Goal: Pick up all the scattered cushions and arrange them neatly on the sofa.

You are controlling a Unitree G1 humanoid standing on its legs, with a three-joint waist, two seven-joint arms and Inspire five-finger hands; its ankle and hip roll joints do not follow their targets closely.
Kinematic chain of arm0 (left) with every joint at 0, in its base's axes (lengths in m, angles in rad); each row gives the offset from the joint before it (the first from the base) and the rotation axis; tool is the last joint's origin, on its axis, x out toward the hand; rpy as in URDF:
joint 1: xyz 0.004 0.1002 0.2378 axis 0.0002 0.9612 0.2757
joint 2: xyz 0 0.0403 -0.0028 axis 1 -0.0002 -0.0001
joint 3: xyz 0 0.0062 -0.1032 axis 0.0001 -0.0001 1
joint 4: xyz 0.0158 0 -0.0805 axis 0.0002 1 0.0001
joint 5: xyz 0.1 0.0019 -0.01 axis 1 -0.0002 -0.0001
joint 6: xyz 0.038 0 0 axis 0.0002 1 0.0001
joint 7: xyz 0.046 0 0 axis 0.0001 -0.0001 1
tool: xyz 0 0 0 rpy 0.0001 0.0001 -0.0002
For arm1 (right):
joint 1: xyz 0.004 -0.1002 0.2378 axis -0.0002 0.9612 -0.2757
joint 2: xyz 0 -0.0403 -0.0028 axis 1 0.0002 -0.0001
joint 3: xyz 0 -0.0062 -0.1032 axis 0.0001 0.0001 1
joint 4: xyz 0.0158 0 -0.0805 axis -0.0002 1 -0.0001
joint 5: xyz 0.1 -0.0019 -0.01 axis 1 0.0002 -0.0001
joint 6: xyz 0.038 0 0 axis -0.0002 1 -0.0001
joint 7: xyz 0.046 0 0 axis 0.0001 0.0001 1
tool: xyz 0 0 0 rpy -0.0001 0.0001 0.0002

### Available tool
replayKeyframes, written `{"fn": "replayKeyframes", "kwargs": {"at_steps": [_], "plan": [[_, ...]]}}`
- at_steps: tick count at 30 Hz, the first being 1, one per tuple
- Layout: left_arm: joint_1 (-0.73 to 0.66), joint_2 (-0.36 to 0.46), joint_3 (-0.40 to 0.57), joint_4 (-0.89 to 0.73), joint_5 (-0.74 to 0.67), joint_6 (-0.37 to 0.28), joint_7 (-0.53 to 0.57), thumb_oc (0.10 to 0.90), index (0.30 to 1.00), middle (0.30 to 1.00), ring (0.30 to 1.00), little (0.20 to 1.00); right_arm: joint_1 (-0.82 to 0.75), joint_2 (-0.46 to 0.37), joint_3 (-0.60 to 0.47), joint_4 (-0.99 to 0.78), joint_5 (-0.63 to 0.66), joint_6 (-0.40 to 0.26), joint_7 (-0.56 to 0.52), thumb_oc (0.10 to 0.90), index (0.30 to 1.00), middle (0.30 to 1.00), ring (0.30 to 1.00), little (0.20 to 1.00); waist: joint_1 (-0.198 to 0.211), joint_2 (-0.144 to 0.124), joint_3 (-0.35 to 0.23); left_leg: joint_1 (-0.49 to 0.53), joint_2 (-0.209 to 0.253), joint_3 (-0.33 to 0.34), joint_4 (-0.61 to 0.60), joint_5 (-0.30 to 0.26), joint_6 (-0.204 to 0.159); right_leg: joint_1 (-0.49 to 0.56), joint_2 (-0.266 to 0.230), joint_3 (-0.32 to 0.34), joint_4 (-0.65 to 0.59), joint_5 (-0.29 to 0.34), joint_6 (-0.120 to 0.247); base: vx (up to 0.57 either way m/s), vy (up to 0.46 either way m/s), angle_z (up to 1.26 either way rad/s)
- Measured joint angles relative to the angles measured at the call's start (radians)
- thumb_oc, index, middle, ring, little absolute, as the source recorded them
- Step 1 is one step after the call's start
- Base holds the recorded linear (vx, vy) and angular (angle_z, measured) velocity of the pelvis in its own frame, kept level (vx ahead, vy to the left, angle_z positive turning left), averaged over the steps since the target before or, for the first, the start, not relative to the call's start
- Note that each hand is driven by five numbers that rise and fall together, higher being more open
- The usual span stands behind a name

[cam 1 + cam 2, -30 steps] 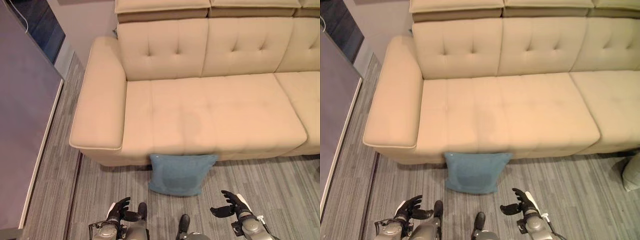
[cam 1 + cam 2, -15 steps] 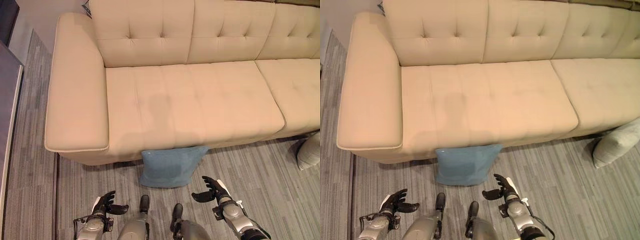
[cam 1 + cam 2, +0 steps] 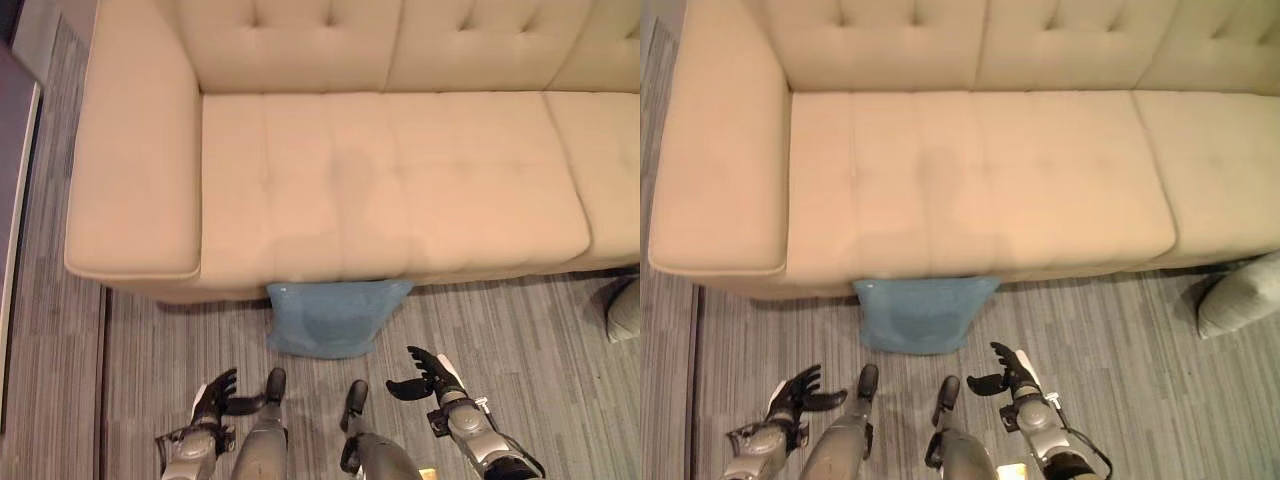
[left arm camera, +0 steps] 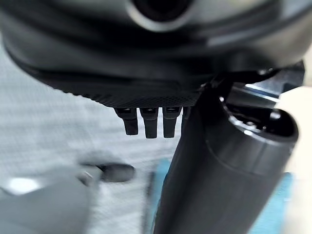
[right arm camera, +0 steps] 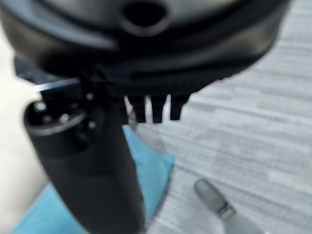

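A blue cushion (image 3: 328, 317) leans on the floor against the front of the beige sofa (image 3: 380, 180), under its left seat; it also shows as a blue cushion (image 5: 151, 170) past my right hand. A grey cushion (image 3: 1238, 296) lies on the floor at the far right, by the sofa's front. My left hand (image 3: 213, 395) hovers low at the lower left, open and holding nothing. My right hand (image 3: 425, 372) is at the lower right of the blue cushion, a short gap from it, open with fingers spread.
The sofa's wide armrest (image 3: 135, 170) stands at the left. Grey striped carpet (image 3: 540, 340) runs in front of the sofa. A pale strip (image 3: 20, 210) edges the floor at the far left.
The camera has tipped downward and nearer, so the top of the sofa's backrest has slid out of the top. Both hands keep their open pose low in front of the blue cushion.
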Motion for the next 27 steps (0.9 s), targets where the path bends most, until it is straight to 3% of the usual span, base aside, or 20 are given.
{"fn": "replayKeyframes", "kwargs": {"at_steps": [3, 7, 10, 14, 20, 27], "plan": [[-0.126, 0.003, -0.024, -0.02, -0.054, -0.042, 0.042, 0.8, 0.9, 0.9, 0.9, 0.9, -0.125, -0.013, -0.05, -0.003, 0.06, -0.014, -0.054, 0.8, 0.9, 0.9, 0.9, 0.9, 0.004, 0.035, 0.079, -0.108, 0.017, -0.018, 0.012, 0.027, -0.025, -0.132, 0.009, -0.01, 0.068, -0.001, -0.026, -0.14, -0.009, 0.05], [-0.24, 0.015, -0.034, -0.022, -0.074, -0.049, 0.079, 0.8, 0.9, 0.9, 0.9, 0.9, -0.268, -0.025, -0.058, -0.012, 0.099, -0.034, -0.11, 0.8, 0.9, 0.9, 0.9, 0.9, -0.023, 0.065, 0.12, -0.245, 0.021, -0.017, 0.043, 0.04, -0.024, -0.318, -0.015, 0.002, 0.21, -0.045, -0.033, -0.06, -0.001, -0.04], [-0.351, 0.024, -0.046, -0.038, -0.075, -0.077, 0.167, 0.8, 0.9, 0.9, 0.9, 0.9, -0.364, -0.04, -0.072, -0.072, 0.105, -0.044, -0.193, 0.8, 0.9, 0.9, 0.9, 0.9, -0.035, 0.069, 0.132, -0.415, -0.001, -0.018, 0.09, 0.055, -0.018, -0.541, -0.059, 0.011, 0.374, -0.085, -0.053, -0.09, 0.072, 0.09], [-0.473, 0.033, -0.055, -0.04, -0.09, -0.116, 0.226, 0.8, 0.9, 0.9, 0.9, 0.9, -0.519, -0.049, -0.101, -0.077, 0.114, -0.065, -0.29, 0.8, 0.9, 0.9, 0.9, 0.9, -0.055, 0.068, 0.155, -0.572, -0.03, 0.0, 0.165, 0.043, -0.002, -0.72, -0.096, 0.045, 0.477, -0.105, -0.061, -0.04, 0.078, 0.03], [-0.541, 0.034, -0.057, -0.087, -0.117, -0.134, 0.292, 0.8, 0.9, 0.9, 0.9, 0.9, -0.596, -0.06, -0.106, -0.12, 0.108, -0.075, -0.397, 0.8, 0.9, 0.9, 0.9, 0.9, -0.07, 0.065, 0.154, -0.683, -0.046, 0.032, 0.216, 0.024, 0.014, -0.844, -0.113, 0.088, 0.52, -0.106, -0.059, -0.01, 0.02, -0.06], [-0.569, 0.041, -0.061, -0.107, -0.119, -0.135, 0.326, 0.8, 0.9, 0.9, 0.9, 0.9, -0.59, -0.067, -0.107, -0.123, 0.107, -0.075, -0.442, 0.8, 0.9, 0.9, 0.9, 0.9, -0.104, 0.064, 0.153, -0.697, -0.043, 0.035, 0.206, 0.023, 0.016, -0.864, -0.11, 0.092, 0.514, -0.106, -0.058, 0.0, -0.004, -0.01]]}}
